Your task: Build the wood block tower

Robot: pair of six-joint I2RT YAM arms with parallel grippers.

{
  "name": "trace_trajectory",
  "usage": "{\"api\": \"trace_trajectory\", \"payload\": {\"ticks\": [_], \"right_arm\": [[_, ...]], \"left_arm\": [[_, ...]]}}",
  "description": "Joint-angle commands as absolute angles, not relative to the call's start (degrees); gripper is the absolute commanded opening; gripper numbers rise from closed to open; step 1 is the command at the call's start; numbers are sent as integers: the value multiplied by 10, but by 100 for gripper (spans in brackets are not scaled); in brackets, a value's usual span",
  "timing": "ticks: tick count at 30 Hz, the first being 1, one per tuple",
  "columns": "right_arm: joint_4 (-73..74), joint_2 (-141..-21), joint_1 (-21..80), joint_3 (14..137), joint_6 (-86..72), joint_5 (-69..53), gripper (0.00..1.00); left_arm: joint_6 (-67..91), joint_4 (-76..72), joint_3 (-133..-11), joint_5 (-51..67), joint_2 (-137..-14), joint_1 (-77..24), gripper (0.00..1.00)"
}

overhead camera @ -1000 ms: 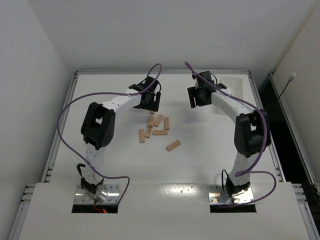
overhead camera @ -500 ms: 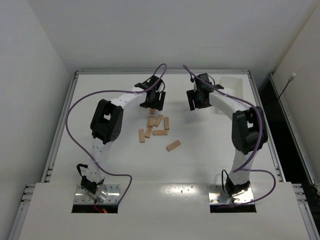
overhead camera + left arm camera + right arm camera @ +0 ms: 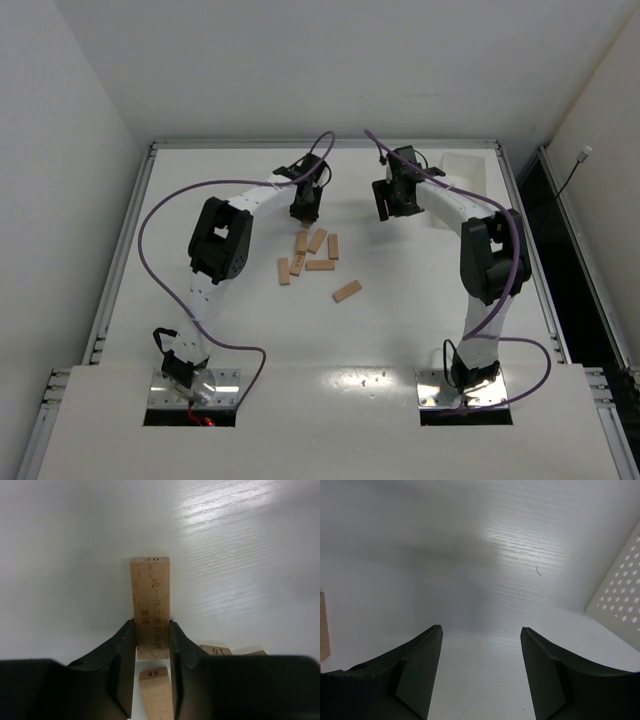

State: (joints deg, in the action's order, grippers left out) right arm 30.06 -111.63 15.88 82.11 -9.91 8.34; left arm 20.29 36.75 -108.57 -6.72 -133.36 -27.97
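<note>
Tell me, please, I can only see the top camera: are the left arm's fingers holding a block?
Observer: Yes, the left wrist view shows the left fingers shut on a block, pinching its near end.
Operator: Is anything written on it?
Observer: Its far end is stamped 30, and small characters run along its top.
Operator: What about the other arm?
Observer: The right fingers are open, with only bare table between them.
</note>
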Motion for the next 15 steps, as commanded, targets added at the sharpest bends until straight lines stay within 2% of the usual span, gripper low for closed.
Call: {"api": "trace_trajectory", "payload": {"ticks": [1, 3, 5, 15], "right_arm": [[294, -1121, 156, 839, -102, 77, 60], [294, -1121, 156, 834, -102, 77, 59], [294, -1116, 156, 834, -102, 77, 59], [284, -1094, 156, 812, -91, 77, 59]], "left_arm": [[200, 377, -1105, -67, -1340, -275, 13], [187, 382, -1105, -75, -1340, -275, 6], [173, 382, -1098, -81, -1334, -270, 4], [-31, 381, -1068, -68, -1327, -270, 3]]}}
